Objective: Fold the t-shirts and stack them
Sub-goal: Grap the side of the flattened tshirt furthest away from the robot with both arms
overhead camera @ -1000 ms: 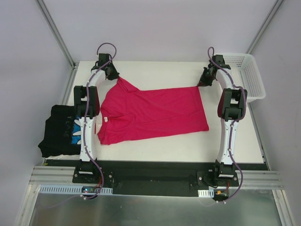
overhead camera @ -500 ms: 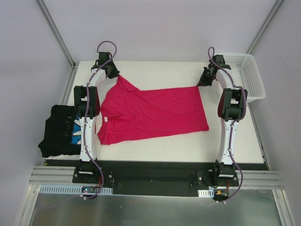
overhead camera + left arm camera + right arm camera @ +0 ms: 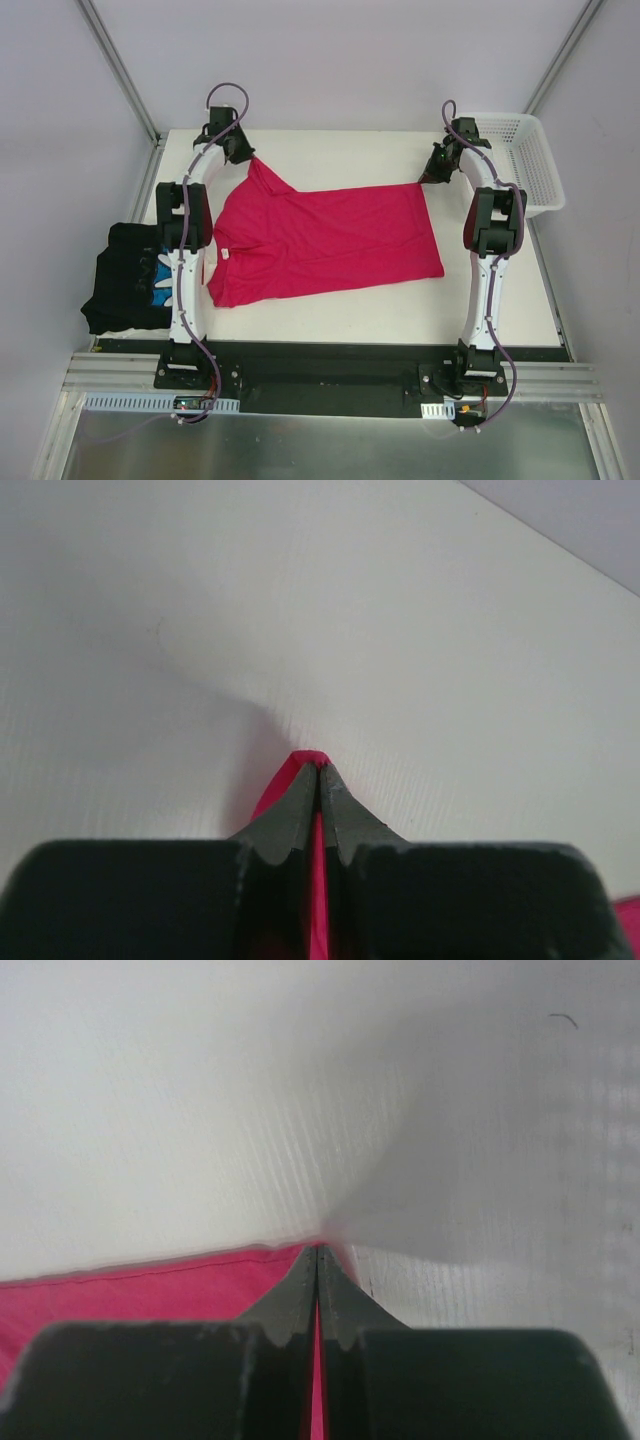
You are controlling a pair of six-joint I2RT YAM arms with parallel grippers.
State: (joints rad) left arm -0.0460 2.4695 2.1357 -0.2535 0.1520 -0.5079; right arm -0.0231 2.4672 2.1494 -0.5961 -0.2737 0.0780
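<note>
Wrist views reveal left claw (image 3: 320, 769) and right claw (image 3: 317, 1252) pinching t-shirt (image 3: 330, 240).

Bright, even light; soft shadows; wrist views perhaps slightly blurred.

The pink tee (image 3: 325, 240) lies spread flat on the surface (image 3: 400, 310), neck to the left, far sleeve drawn to a point. The black tee (image 3: 125, 280), blue-white print showing, lies bunched at the left edge.
</note>
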